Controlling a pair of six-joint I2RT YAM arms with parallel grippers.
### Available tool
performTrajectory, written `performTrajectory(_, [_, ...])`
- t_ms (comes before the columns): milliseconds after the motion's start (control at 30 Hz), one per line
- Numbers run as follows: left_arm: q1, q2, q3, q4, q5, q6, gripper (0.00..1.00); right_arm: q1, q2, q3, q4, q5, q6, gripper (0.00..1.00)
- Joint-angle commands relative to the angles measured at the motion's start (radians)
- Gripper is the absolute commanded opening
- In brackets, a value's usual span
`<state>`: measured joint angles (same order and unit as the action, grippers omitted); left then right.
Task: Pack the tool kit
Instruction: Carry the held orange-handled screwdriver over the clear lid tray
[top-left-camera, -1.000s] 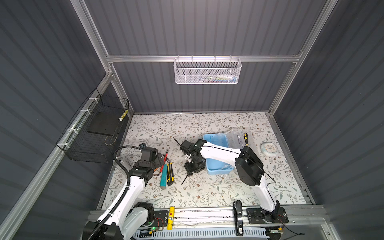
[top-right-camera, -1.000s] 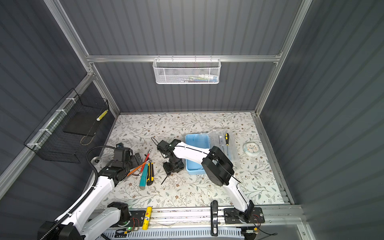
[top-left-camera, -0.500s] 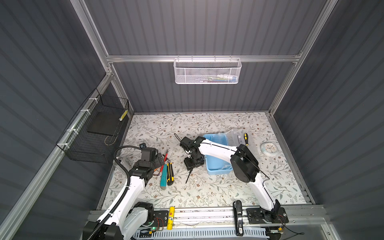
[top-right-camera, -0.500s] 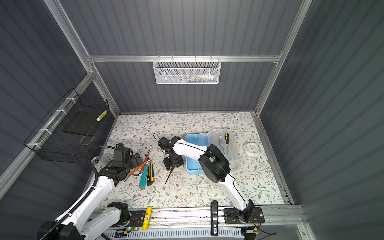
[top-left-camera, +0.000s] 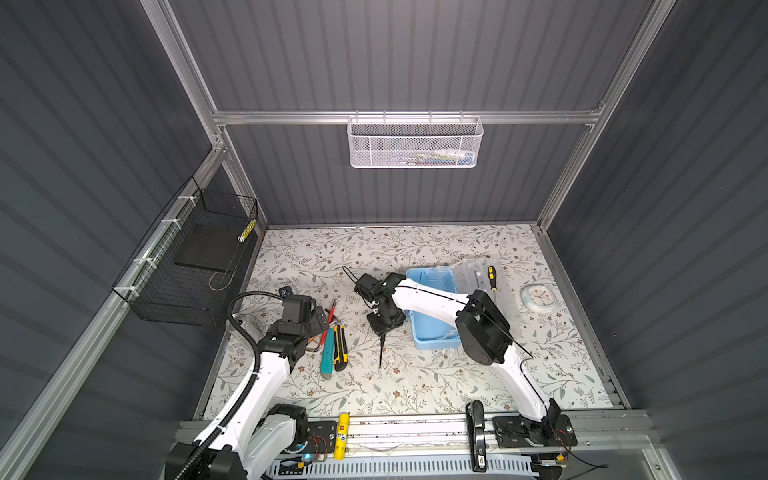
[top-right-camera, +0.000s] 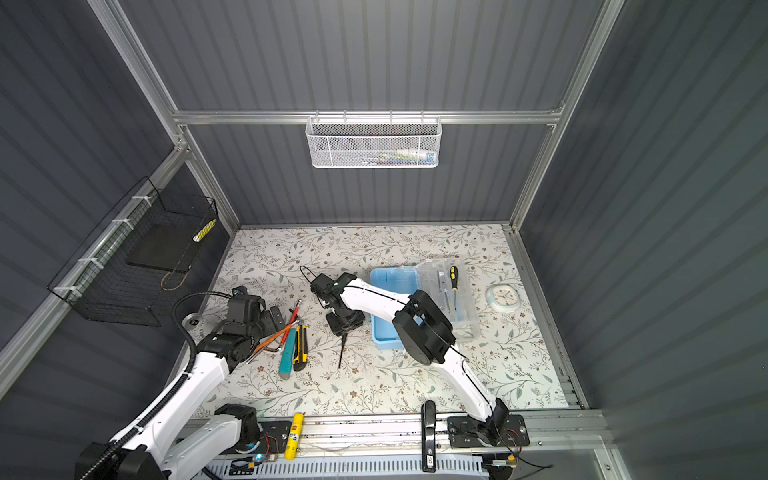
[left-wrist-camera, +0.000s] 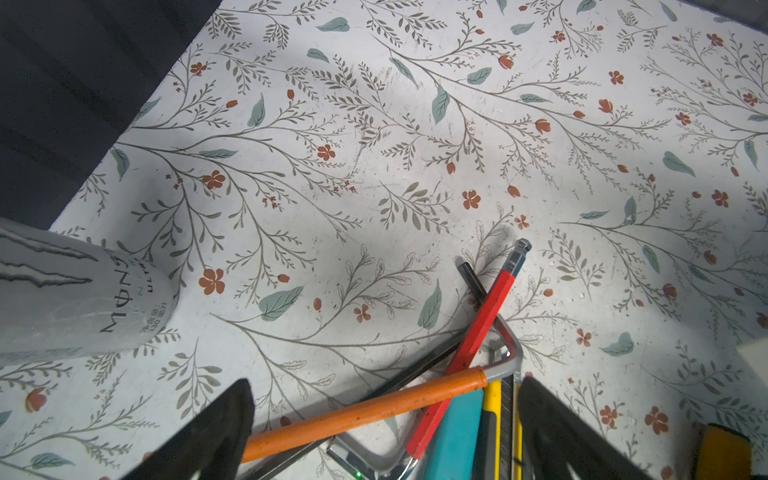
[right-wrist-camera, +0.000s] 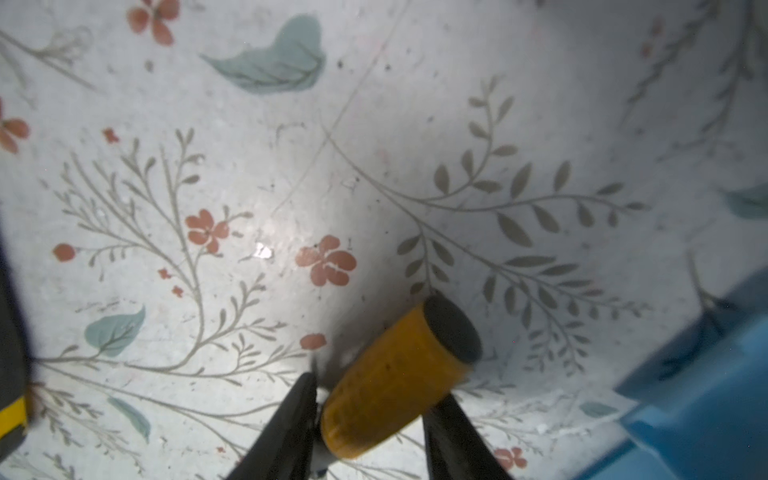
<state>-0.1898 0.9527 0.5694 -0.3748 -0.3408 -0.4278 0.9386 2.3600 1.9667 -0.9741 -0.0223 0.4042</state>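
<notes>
**Claw on a round handle, box just beyond**

Right claw (right-wrist-camera: 370, 411) presses a finger against each side of the screwdriver's (right-wrist-camera: 399, 365) orange handle, low over the table (right-wrist-camera: 291, 166). In a top view the dark shaft points back toward the robot's base. Left claw (left-wrist-camera: 382, 436) stands wide apart above the hex keys (left-wrist-camera: 469, 345), beside the utility knife (top-left-camera: 340, 347), holding nothing. Just beyond lies the light-blue box (top-left-camera: 432, 330), open, with its clear lid (top-right-camera: 465, 316) folded out farther off. Pinched near its end, the round, tapering handle could swivel or slip on the lift. The long shaft could then catch the box wall.
</notes>
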Motion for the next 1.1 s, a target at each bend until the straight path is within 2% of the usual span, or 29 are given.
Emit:
performTrajectory(0, [0.006, -0.009, 0.02, -0.018, -0.003, 0.018, 0.99, 0.002, 0.042, 0.025, -0.012, 0.028, -0.021, 0.39])
performTrajectory(333, [0.006, 0.025, 0.038, -0.007, 0.054, 0.014, 0.99, 0.0, -0.045, 0.011, 0.029, -0.056, -0.061, 0.13])
performTrajectory(433, [0.006, 0.036, 0.033, 0.003, 0.049, 0.01, 0.99, -0.007, -0.111, -0.008, 0.039, -0.065, -0.1, 0.05])
performTrajectory(533, [0.006, 0.055, 0.036, 0.008, 0.043, 0.006, 0.99, -0.03, -0.179, -0.02, 0.03, -0.126, -0.172, 0.0])
performTrajectory(600, [0.006, 0.079, 0.048, 0.004, 0.041, -0.002, 1.0, -0.063, -0.234, -0.031, 0.011, -0.171, -0.209, 0.0])
performTrajectory(700, [0.006, 0.115, 0.067, 0.003, 0.062, -0.012, 0.99, -0.134, -0.33, -0.071, -0.021, -0.177, -0.25, 0.0])
performTrajectory(900, [0.006, 0.157, 0.062, 0.051, 0.139, 0.025, 0.99, -0.332, -0.541, -0.195, -0.048, -0.04, -0.299, 0.0])
performTrajectory(1067, [0.006, 0.187, 0.085, 0.037, 0.121, 0.041, 0.99, -0.518, -0.684, -0.31, -0.034, 0.081, -0.324, 0.0])
